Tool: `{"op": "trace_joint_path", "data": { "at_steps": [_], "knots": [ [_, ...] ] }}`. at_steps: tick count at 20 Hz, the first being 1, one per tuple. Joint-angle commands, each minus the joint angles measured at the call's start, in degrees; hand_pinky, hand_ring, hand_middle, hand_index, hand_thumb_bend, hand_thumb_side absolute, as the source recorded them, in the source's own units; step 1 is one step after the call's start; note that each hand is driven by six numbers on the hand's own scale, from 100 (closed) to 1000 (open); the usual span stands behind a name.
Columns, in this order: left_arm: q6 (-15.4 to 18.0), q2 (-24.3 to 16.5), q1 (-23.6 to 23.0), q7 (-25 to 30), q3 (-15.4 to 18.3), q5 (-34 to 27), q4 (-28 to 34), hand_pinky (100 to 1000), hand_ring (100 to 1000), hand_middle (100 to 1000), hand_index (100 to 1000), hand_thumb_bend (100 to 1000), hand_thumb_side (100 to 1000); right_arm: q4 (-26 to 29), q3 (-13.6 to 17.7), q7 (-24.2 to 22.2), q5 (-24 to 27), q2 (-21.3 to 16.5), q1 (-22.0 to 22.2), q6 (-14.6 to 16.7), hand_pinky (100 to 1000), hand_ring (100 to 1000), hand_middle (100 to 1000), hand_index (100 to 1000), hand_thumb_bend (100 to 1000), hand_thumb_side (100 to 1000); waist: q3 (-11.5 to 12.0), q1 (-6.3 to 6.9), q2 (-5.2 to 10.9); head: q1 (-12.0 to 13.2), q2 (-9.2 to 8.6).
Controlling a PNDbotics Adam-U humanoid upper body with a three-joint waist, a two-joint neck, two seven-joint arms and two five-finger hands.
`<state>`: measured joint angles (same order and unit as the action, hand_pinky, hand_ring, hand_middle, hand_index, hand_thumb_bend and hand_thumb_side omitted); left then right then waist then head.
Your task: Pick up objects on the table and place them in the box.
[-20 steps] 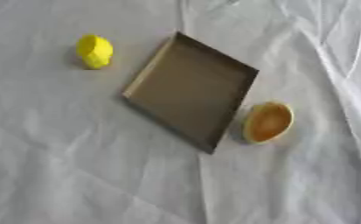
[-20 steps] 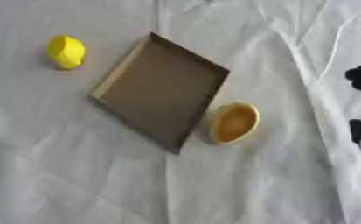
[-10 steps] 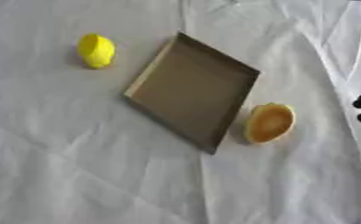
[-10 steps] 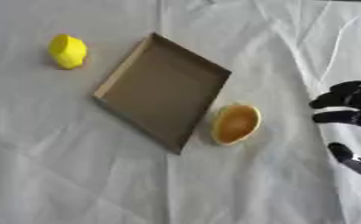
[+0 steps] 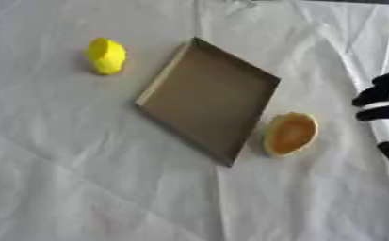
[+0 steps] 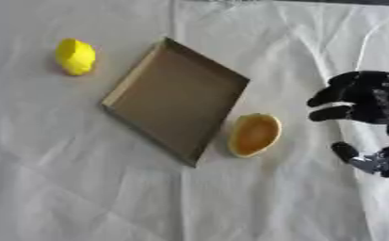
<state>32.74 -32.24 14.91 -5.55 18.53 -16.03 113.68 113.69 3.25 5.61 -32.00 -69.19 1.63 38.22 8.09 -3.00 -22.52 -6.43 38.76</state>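
Your right hand (image 6: 370,101), fingers spread apart, hovers at 3 o'clock of the bun (image 6: 254,134) beside the box (image 6: 177,99).

Staged test bench, likely lab: table draped in creased white cloth (image 5: 82,155), with a box, a yellow object and an orange one on it.

No text, label, number or sign can be read on anything in either view.

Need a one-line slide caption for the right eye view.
Right hand open beside the orange object; box empty, yellow object beyond.
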Motion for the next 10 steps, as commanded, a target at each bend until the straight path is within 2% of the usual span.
{"op": "trace_joint_path", "data": {
  "at_steps": [1, 4, 10],
  "knots": [
    [-0.1, -1.7, 0.6, 0.6, -0.1, -0.6, 0.9, 954, 954, 855, 914, 100, 620, 0.9, -1.1, -2.7, 3.2, -3.8, -2.4, -1.4, 872, 834, 838, 875, 100, 345, 0.3, 0.07, 1.39, -0.6, 0.20],
    [-0.2, -1.6, 0.7, 1.0, -0.3, -0.9, 0.9, 955, 955, 856, 914, 100, 622, 0.9, -2.9, -6.1, 5.1, -5.1, -4.9, -3.2, 881, 841, 846, 893, 100, 457, 0.7, -0.03, 1.61, -1.1, 0.49],
    [-0.6, -1.5, 1.0, 1.4, -0.6, -1.6, 0.9, 956, 955, 856, 913, 100, 621, 0.9, -6.3, -13.5, 8.7, -6.3, -8.0, -5.6, 907, 854, 848, 915, 100, 572, 1.7, -0.33, 2.16, -2.0, 0.90]
  ]
}}
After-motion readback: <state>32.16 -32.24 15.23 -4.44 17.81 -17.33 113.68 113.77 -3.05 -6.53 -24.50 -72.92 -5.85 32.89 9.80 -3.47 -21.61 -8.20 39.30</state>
